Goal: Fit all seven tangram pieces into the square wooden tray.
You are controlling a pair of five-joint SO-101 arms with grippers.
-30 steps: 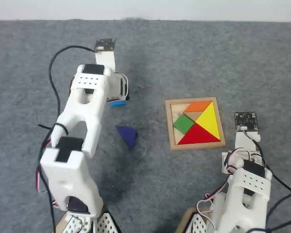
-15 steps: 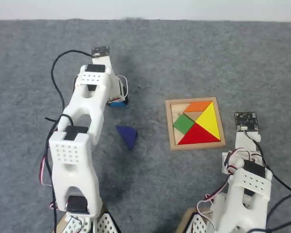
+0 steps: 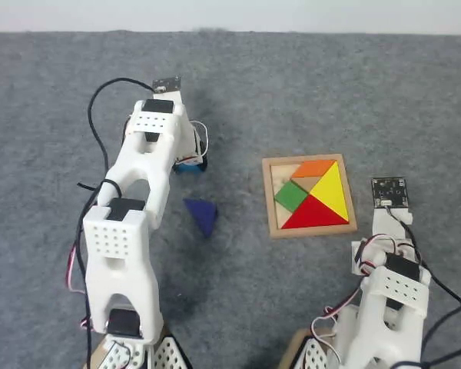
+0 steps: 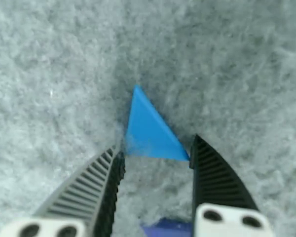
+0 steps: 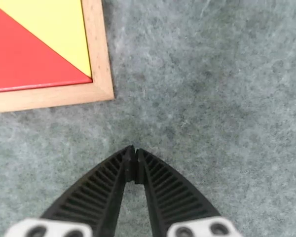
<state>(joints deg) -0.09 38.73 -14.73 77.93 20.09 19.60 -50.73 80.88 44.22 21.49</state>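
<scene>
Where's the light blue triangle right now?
The triangle lies inside the open left gripper, beyond the dark blue piece, left of the tray.

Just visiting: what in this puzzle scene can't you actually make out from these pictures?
Light blue triangle, high view: mostly hidden under the left arm.
Dark blue piece, left wrist view: cut off by the edge between the jaws.
Wooden tray, right wrist view: cut off beyond one corner.
Tray's pale patches, high view: wood or pieces, too small to tell.

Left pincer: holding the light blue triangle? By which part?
Nothing held: the left pincer is open, flanking the base corners of the light blue triangle.
</scene>
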